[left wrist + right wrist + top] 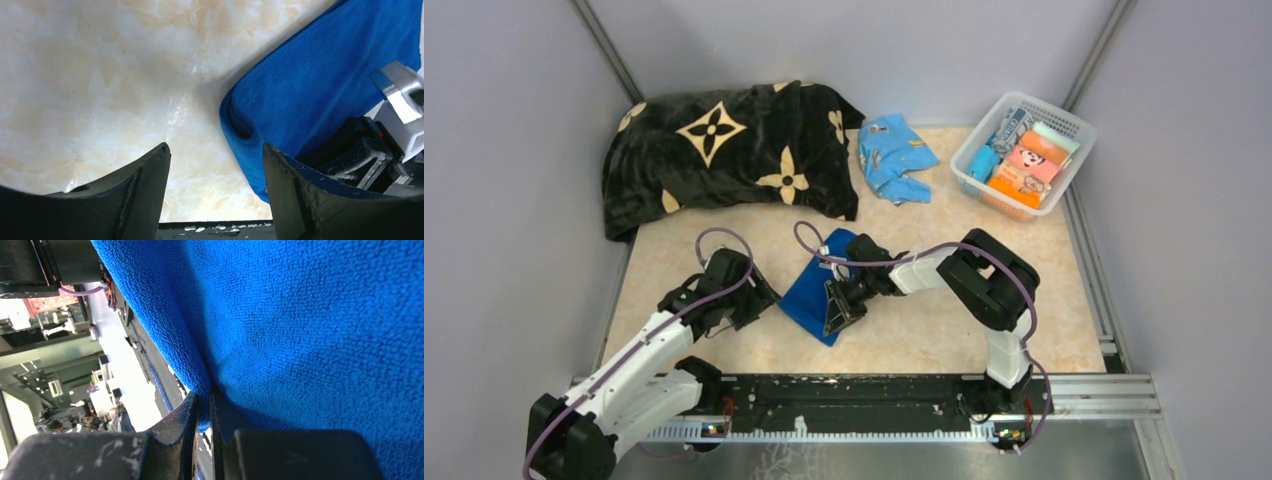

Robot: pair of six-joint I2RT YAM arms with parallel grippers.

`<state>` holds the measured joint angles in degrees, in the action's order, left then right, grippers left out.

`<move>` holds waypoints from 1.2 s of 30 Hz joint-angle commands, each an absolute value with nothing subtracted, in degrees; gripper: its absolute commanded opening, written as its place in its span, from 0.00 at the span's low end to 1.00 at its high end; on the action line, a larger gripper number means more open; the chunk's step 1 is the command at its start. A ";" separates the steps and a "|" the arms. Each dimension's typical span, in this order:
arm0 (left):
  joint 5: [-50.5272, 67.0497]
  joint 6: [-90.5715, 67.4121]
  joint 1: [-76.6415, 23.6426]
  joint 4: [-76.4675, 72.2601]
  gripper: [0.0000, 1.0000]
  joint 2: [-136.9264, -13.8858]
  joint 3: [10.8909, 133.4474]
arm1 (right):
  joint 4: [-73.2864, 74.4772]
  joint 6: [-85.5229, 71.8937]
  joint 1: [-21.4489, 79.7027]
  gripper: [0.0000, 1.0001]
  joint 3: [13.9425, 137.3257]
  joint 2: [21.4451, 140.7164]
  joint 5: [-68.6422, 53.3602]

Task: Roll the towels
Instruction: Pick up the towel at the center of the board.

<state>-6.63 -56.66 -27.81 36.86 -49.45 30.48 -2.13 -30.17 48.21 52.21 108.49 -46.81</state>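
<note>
Folded at mid-bench (pixel 924 200), toward the near side: royal-blue towel (pixel 809 290). Pinched at a fold by the right jaws, closed tight, likely to anchor it for rolling. Just beside its left edge, left jaws wide open and empty, apparently poised to grip.

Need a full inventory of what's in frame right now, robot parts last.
blue towel: 1, royal blue, table centre, between the two arms
light-blue towel: 1, light blue with small prints, crumpled, far centre
blanket: 1, black with cream flowers, far left
basket: 1, white, far right corner
folded cloths: several, including orange, pink and teal, in the basket
table: 1, beige marble pattern
left arm: 1, white and black, jaws open at the blue towel's left edge
right arm: 1, white and black, jaws shut on a fold of the blue towel
</note>
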 commanded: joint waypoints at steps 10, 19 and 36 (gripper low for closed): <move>3.43 -58.20 -27.36 25.54 0.71 -49.57 22.66 | -0.71 -29.05 47.20 0.11 55.61 110.32 -47.07; -0.08 -58.51 -26.84 21.73 0.63 -56.91 23.15 | 2.95 -26.72 47.20 0.17 57.07 108.19 -43.42; 0.65 -59.03 -26.22 20.18 0.56 -62.39 21.96 | 16.96 -9.97 64.33 0.43 63.27 91.01 -4.36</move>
<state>2.09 -59.40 -26.72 18.15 -60.84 23.18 16.29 -15.79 59.51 60.25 93.21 -15.49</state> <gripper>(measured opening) 0.561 0.429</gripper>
